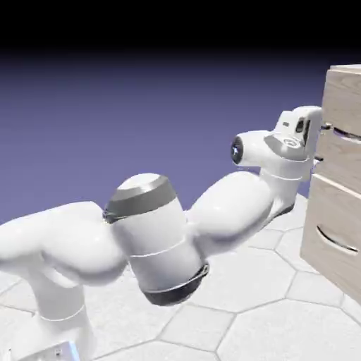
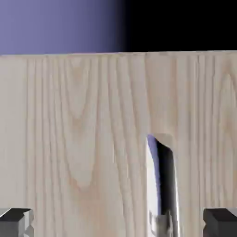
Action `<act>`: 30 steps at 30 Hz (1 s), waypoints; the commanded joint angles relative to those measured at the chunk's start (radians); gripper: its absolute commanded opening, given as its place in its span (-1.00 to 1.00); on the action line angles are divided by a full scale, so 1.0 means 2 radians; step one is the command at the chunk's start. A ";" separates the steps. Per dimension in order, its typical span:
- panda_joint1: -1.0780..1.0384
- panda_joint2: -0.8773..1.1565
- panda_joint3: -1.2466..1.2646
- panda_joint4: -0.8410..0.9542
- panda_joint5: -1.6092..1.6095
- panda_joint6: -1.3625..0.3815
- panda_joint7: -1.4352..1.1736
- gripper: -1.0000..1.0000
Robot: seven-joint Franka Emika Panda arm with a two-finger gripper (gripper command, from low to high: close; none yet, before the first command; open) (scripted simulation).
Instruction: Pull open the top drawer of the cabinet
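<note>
The cabinet (image 1: 337, 211) stands at the exterior view's right edge, pale wood grain with two stacked fronts. The top drawer (image 1: 347, 99) carries a thin dark curved handle (image 1: 345, 132). My gripper (image 1: 322, 143) is right in front of that drawer front, open, with one finger above the handle's level and one below. In the hand view the top drawer's wood (image 2: 78, 139) fills most of the picture. Its handle (image 2: 159, 185) runs upright, right of the middle. The grey fingertips (image 2: 16, 222) sit at the bottom corners, and my gripper (image 2: 118, 224) has nothing clamped in it.
The lower drawer (image 1: 331, 264) has the same curved handle (image 1: 337, 241). The arm's elbow (image 1: 151, 240) bulks low over the hexagon-tiled floor (image 1: 261, 331). Blue-violet backdrop shows above the cabinet's top edge in the hand view.
</note>
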 commanded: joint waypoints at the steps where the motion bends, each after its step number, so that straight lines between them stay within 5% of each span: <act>1: 0.013 0.001 -0.004 0.018 0.001 0.005 -0.004 0.00; 6: 0.079 0.005 -0.023 0.108 0.005 0.031 -0.024 0.00; 7: 0.079 0.005 -0.023 0.108 0.005 0.031 -0.024 -1.00; 30: -0.251 0.021 0.095 -0.290 0.034 -0.047 0.024 -1.00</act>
